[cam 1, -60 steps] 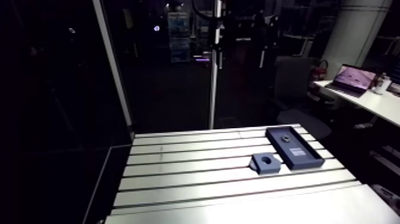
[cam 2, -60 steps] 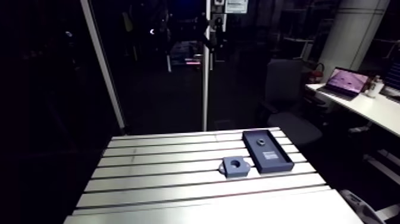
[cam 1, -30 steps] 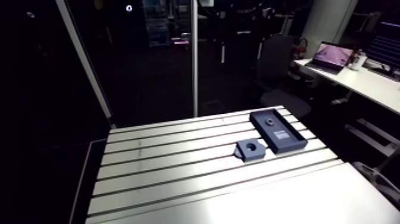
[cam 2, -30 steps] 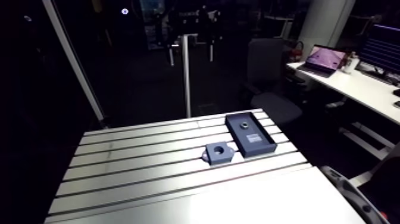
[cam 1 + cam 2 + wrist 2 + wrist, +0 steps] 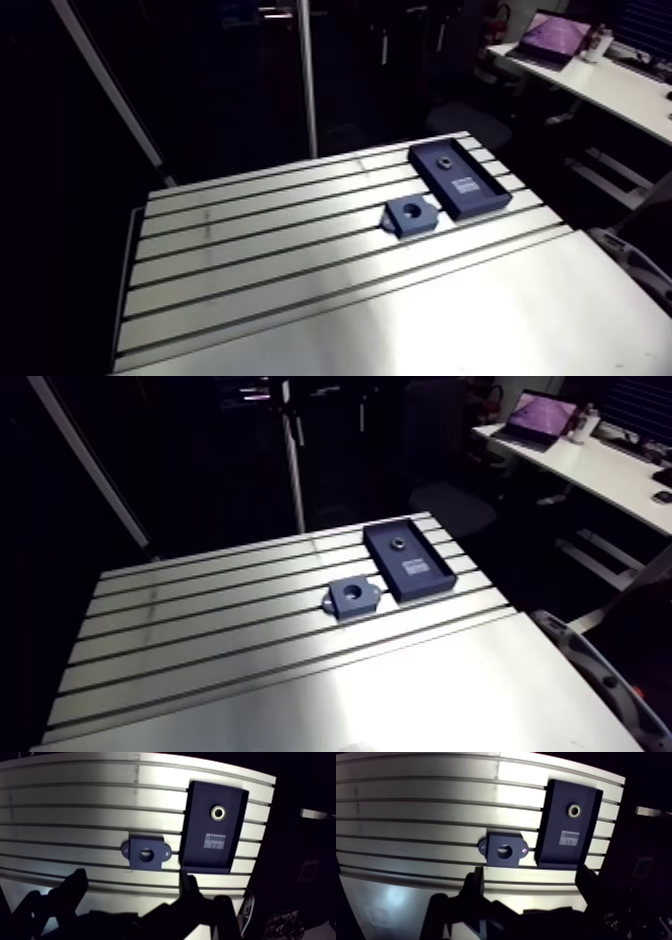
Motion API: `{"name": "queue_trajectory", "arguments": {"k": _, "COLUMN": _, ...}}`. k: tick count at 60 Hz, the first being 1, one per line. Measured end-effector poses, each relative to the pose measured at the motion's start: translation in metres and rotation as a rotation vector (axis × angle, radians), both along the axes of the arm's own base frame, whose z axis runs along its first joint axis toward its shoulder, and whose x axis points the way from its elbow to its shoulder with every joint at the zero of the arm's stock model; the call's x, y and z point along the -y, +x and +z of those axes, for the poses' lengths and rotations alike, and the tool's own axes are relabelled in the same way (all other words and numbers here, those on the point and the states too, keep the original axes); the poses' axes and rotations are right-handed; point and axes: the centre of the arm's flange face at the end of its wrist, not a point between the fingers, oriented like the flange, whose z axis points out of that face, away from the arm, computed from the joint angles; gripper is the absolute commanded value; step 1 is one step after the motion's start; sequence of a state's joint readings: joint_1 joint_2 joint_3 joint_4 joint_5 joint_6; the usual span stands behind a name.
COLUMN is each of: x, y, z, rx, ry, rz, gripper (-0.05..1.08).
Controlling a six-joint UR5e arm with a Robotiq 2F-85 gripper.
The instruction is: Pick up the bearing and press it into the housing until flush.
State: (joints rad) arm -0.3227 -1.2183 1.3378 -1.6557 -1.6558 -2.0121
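The dark blue housing [image 5: 504, 851], a flanged block with a round bore, lies on the slotted table [image 5: 411, 817]. Just beside it stands a dark rectangular tray [image 5: 561, 854], and the small ring-shaped bearing [image 5: 574, 811] sits in the tray's far end. In the wrist view my gripper [image 5: 530, 883] hovers high above the table, open, with nothing between its fingers [image 5: 473, 884]. The housing and tray lie ahead of the fingertips. In the arm view the housing [image 5: 411, 215] and tray [image 5: 470, 195] sit towards the table's far right, and the gripper does not show.
A white label [image 5: 569, 837] is stuck on the tray floor near the bearing. A smooth metal plate [image 5: 430, 330] covers the table's near part. The table's right edge [image 5: 560, 215] runs close to the tray.
The arm view has swung and tilted down, so the table now fills more of it. Housing, tray and bearing have kept their places on the table.
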Motion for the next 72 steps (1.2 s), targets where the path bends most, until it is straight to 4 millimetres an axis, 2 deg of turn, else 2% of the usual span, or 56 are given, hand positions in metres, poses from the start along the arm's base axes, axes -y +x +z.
{"name": "queue_trajectory", "arguments": {"k": 13, "x": -0.021, "y": -0.025, "z": -0.018, "rx": -0.002, "ry": 0.009, "rz": -0.005, "gripper": 0.01}}
{"name": "queue_trajectory", "arguments": {"k": 22, "x": -0.036, "y": -0.034, "z": -0.031, "rx": -0.001, "ry": 0.011, "rz": -0.018, "gripper": 0.01}}
{"name": "queue_trajectory", "arguments": {"k": 32, "x": -0.051, "y": -0.036, "z": -0.045, "rx": 0.011, "ry": 0.008, "rz": -0.039, "gripper": 0.01}}
{"name": "queue_trajectory", "arguments": {"k": 52, "x": -0.072, "y": -0.037, "z": -0.057, "rx": 0.012, "ry": 0.008, "rz": -0.079, "gripper": 0.01}}
{"name": "queue_trajectory", "arguments": {"k": 72, "x": -0.104, "y": -0.043, "z": -0.082, "rx": 0.014, "ry": 0.000, "rz": -0.116, "gripper": 0.01}}
